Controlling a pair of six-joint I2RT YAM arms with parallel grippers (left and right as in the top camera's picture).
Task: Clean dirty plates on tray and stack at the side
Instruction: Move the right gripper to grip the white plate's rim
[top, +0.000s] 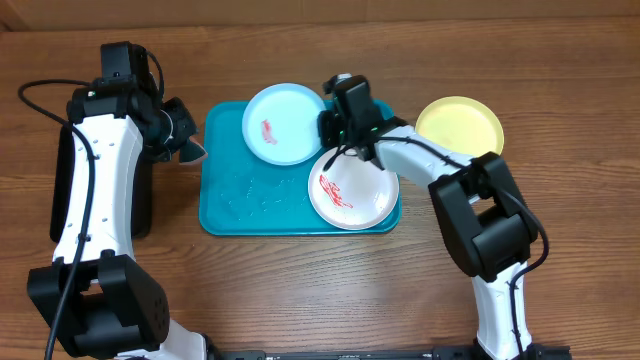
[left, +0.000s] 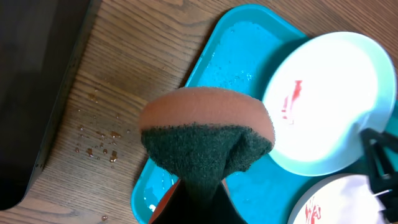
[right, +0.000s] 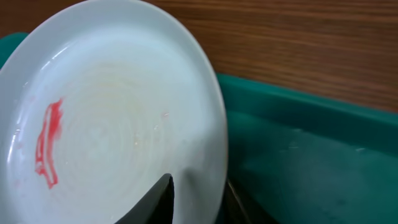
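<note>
The turquoise tray (top: 250, 205) lies mid-table. On it lie the light blue plate (top: 283, 123) with a red smear and the white plate (top: 353, 190) with red smears. The yellow-green plate (top: 459, 126) sits on the table right of the tray. My right gripper (top: 331, 125) is part open at the light blue plate's right rim; in the right wrist view one finger lies on the plate (right: 118, 118) and one under its edge (right: 199, 196). My left gripper (top: 185, 138) holds an orange and green sponge (left: 205, 130) above the tray's left edge (left: 249, 56).
A narrow black tray (top: 140, 200) lies on the table under my left arm, left of the turquoise tray. Water drops (left: 96, 146) dot the wood between them. Water beads lie on the tray floor (top: 255, 195).
</note>
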